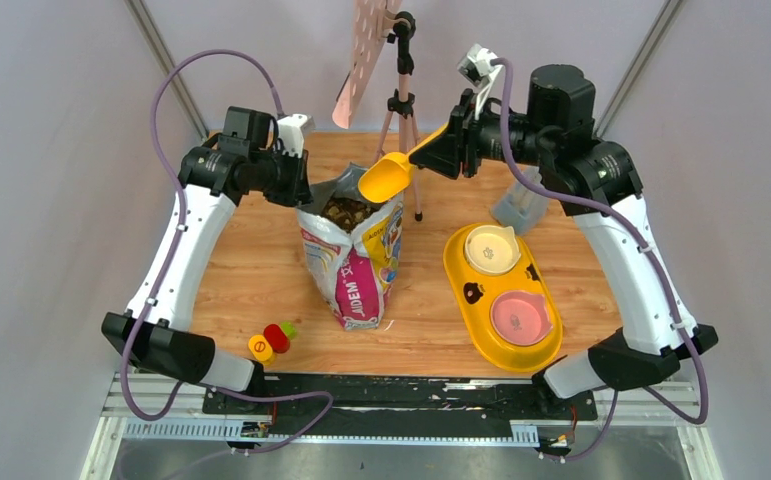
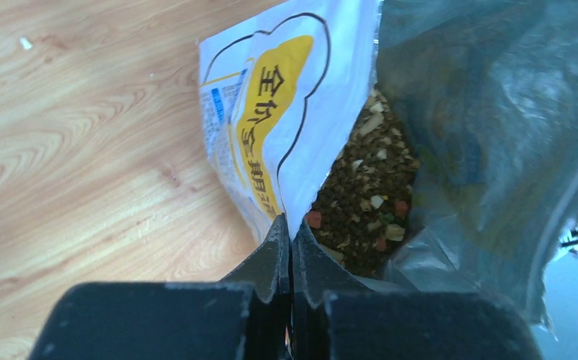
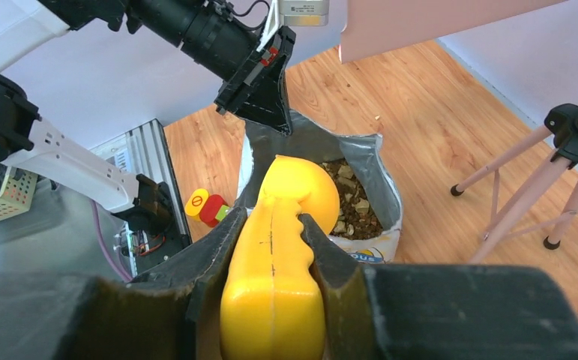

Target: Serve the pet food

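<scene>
The pet food is dark-brown kibble with some pale and red bits, lying inside the open printed bag at the table's middle. It also shows in the left wrist view and the right wrist view. My left gripper is shut on the bag's top edge, holding the mouth open. My right gripper is shut on the handle of a yellow scoop, whose bowl hangs over the bag's mouth, well above the kibble.
A yellow double feeder tray lies right of the bag with a cream bowl and a pink bowl. A tripod with a pink board stands behind the bag. Small coloured toys lie at the front left. A grey holder stands at the back right.
</scene>
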Controlling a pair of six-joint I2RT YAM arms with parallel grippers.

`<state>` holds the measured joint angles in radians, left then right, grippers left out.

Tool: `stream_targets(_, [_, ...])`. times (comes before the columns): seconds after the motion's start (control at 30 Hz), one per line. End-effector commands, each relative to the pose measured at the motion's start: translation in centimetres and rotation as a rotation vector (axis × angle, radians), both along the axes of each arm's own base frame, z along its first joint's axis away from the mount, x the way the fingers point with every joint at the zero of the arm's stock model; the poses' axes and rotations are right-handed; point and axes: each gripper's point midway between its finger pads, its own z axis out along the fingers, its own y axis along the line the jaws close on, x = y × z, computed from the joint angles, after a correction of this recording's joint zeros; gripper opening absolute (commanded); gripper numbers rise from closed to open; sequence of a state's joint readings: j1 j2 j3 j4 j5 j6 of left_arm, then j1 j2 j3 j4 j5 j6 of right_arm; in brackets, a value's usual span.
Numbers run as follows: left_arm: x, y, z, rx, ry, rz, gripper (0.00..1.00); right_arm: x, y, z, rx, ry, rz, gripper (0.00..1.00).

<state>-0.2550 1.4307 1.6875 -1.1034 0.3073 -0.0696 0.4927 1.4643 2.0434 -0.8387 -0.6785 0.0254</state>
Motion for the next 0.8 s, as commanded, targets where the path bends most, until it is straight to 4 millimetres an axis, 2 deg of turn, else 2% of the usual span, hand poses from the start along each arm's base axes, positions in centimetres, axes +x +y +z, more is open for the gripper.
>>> stream_targets(0.0, [-1.0, -2.7, 14.5, -0.202, -0.506, -0.199, 0.00, 0.7, 1.8, 1.0, 0.006, -0.069, -0.062, 0.00])
stream_targets(0.17, [-4.1, -5.2, 15.9, -0.305, -0.496, -0.321, 0.00, 1.4, 3.4, -2.3, -0.073, -0.064, -0.115, 0.00])
stream_targets(0.27, [-5.8, -6.8, 16.1, -0.351, -0.479, -0.381, 0.00, 2.5, 3.5, -5.3, -0.138, -0.069, -0.165, 0.00])
stream_targets(0.43, [-7.5, -8.1, 15.6, -0.386, -0.450, -0.422, 0.00, 4.0, 3.4, -9.9, -0.212, -0.025, -0.217, 0.00])
stream_targets(0.53, [-8.4, -8.3, 15.6, -0.395, -0.450, -0.428, 0.00, 4.4, 3.1, -12.7, -0.260, 0.040, -0.249, 0.00])
stream_targets(0.6, [-8.4, -7.9, 15.2, -0.392, -0.443, -0.386, 0.00, 5.0, 3.0, -13.8, -0.272, 0.078, -0.290, 0.00])
stream_targets(0.67, [-8.4, -7.4, 14.4, -0.398, -0.429, -0.325, 0.00, 5.5, 3.1, -14.5, -0.266, 0.134, -0.335, 0.00])
stream_targets(0.77, [-7.7, -7.0, 12.2, -0.393, -0.380, -0.247, 0.00, 6.1, 3.8, -16.4, -0.285, 0.202, -0.370, 0.00])
